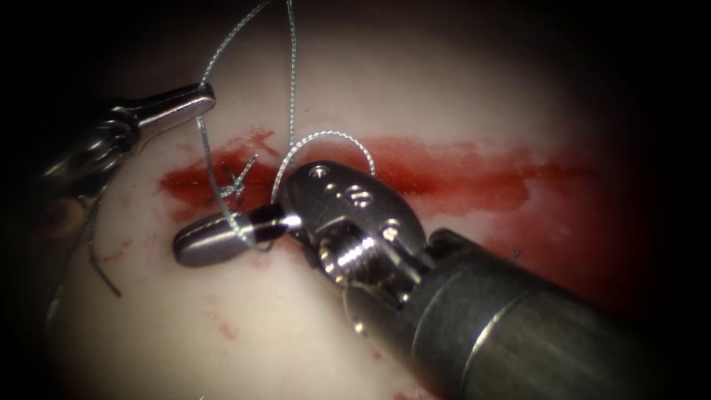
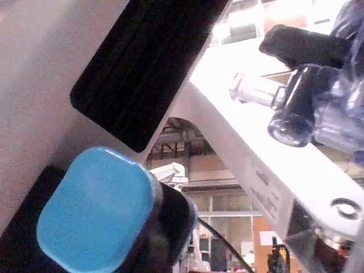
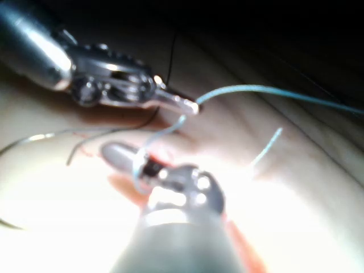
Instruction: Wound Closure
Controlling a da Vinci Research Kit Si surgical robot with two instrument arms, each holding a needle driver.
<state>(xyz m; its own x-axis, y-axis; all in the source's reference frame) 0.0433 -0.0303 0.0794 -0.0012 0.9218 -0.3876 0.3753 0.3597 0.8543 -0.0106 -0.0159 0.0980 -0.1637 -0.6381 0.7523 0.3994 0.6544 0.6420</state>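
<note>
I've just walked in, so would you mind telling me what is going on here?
Two tools are working thread over the cut in the tissue. The left pincer is shut on the thread left of the cut. The right pincer lies shut just below the cut with thread looped around it. A knot sits at the cut's left end.
</note>
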